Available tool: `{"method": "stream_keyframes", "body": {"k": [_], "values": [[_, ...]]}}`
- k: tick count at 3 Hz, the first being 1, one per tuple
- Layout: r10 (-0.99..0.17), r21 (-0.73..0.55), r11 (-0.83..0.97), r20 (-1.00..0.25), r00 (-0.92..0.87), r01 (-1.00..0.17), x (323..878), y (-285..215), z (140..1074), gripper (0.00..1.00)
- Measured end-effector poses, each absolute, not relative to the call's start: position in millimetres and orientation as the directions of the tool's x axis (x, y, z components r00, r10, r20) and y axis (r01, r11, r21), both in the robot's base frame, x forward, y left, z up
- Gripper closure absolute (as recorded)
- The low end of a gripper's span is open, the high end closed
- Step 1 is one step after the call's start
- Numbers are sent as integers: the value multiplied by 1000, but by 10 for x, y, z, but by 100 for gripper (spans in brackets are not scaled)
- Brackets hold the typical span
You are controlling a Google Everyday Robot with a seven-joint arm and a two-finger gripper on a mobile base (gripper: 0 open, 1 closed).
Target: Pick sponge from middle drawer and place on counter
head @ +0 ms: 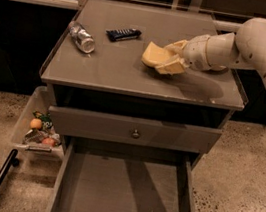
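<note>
The pale yellow sponge [154, 56] is on the right half of the grey counter [113, 72], tilted, with its left end at or just above the surface. My gripper [173, 59] reaches in from the right, and its fingers [172, 68] are opening around the sponge's right end. The middle drawer [123, 192] is pulled out below the counter, and its flat floor is bare.
A clear plastic bottle [82, 37] lies on the counter's left side, with a black snack bar [123, 34] to the right of it. A closed drawer front with a round knob [135, 133] sits under the counter. A white bin of fruit [38, 127] stands on the floor to the left.
</note>
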State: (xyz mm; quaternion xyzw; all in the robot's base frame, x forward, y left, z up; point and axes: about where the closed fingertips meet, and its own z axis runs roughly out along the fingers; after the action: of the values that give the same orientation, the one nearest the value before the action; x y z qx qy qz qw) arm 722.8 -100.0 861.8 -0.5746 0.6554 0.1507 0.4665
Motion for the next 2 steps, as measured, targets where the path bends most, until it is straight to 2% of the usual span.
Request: {"method": "stream_keyframes", "body": {"k": [1,2], "values": [[-612,-338,294,-785,95,-894,7228,-999,8618,11],[-612,-338,294,-785,95,-894,7228,-999,8617,0]]}}
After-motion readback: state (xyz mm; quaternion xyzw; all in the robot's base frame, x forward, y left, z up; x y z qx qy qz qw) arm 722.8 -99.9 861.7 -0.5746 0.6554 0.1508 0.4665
